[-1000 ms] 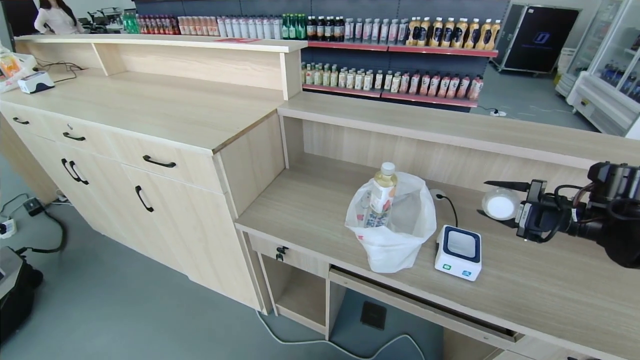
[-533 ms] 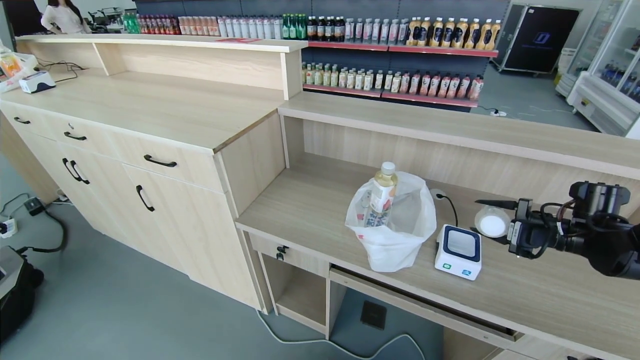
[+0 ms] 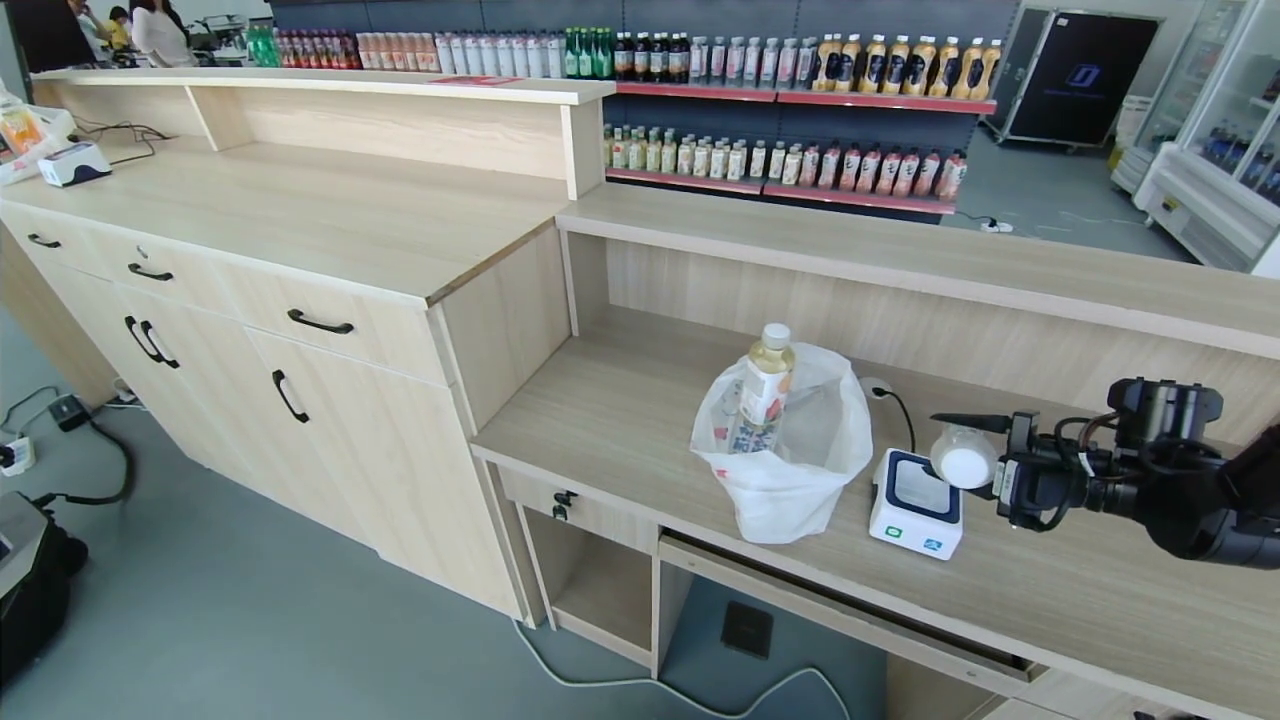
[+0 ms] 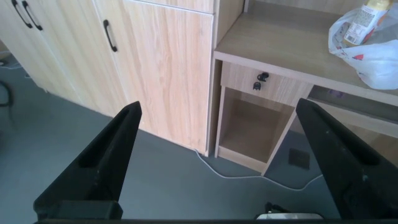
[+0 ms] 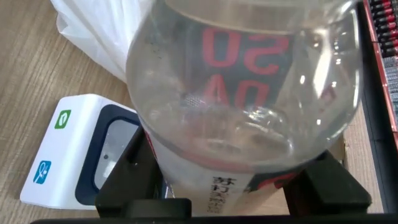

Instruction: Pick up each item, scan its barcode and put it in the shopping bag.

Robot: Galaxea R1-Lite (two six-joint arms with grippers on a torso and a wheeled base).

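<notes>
— Where is the right pincer (image 3: 950,452)?

— Off the counter (image 3: 620,420), on the robot's right, reaching in toward the scanner (image 3: 915,500). It is closed around a clear bottle (image 3: 965,462), one dark finger above it and one below.

— And how does the bottle sit?

— It is in the air, not standing. From the head it shows a round white end, just over the scanner's far right corner. From the right wrist the bottle's body is see-through with red print, and the scanner lies below it, its dark window facing up.

— Does the bottle touch the scanner?

— I cannot tell; the two overlap in both views.

— The bag (image 3: 790,470)?

— White plastic, mouth open, standing on the counter just beside the scanner, on its left. A bagged bottle (image 3: 765,385) stands inside, tilted a little, its white cap and neck above the rim.

— Anything else by the scanner?

— A dark cable (image 3: 905,415) runs from behind it toward the counter's back wall.

— And the left pincer (image 4: 219,104)?

— Spread wide, nothing between its fingers. It hangs over the grey floor in front of the cupboard doors, well apart from the bag — the bag shows far off on the counter from that wrist, above an open shelf space under the counter.
</notes>
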